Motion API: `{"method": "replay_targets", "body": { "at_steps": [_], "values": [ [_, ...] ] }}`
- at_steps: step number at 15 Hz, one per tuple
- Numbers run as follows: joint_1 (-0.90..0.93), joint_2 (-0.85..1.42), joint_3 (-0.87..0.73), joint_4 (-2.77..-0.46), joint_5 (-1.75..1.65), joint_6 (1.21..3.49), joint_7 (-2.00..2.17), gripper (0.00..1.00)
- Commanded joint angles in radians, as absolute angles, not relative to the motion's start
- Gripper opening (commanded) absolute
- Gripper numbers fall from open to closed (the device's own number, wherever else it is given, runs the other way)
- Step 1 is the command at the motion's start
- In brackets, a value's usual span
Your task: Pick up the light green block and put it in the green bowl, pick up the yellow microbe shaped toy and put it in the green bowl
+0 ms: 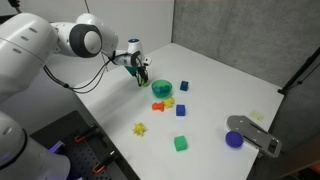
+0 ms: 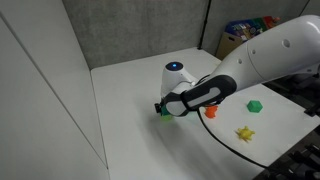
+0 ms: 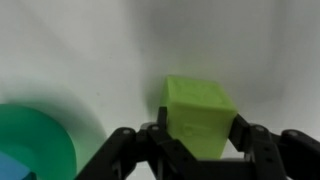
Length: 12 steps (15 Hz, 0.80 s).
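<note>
My gripper (image 3: 200, 140) is closing on the light green block (image 3: 200, 112), which sits between the two black fingers in the wrist view. In both exterior views the gripper (image 1: 143, 73) (image 2: 165, 108) hangs low over the white table, just beside the green bowl (image 1: 162, 90). The bowl's rim shows at the lower left of the wrist view (image 3: 35, 145), with something blue at its edge. The yellow microbe shaped toy (image 1: 140, 129) (image 2: 245, 133) lies on the table nearer the front, apart from the bowl.
An orange toy (image 1: 158, 105), a yellow-green piece (image 1: 169, 102) and two blue blocks (image 1: 183, 86) (image 1: 181, 111) lie close to the bowl. A darker green cube (image 1: 181, 143), a purple ball (image 1: 234, 139) and a grey object (image 1: 255, 135) lie further off.
</note>
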<state>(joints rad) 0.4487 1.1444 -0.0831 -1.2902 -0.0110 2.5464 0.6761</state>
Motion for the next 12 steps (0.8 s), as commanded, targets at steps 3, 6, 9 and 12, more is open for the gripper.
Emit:
{"method": "replay_targets", "body": {
  "at_steps": [3, 6, 9, 12],
  "values": [
    [0.392, 1.08, -0.022, -1.326, 0.007, 2.529, 0.585, 0.29],
    [0.364, 1.015, -0.01, -1.374, 0.011, 2.535, 0.544, 0.29],
    [0.333, 0.943, -0.007, -1.433, 0.017, 2.532, 0.511, 0.29],
    [0.301, 0.864, -0.012, -1.506, 0.029, 2.546, 0.487, 0.29]
  ]
}}
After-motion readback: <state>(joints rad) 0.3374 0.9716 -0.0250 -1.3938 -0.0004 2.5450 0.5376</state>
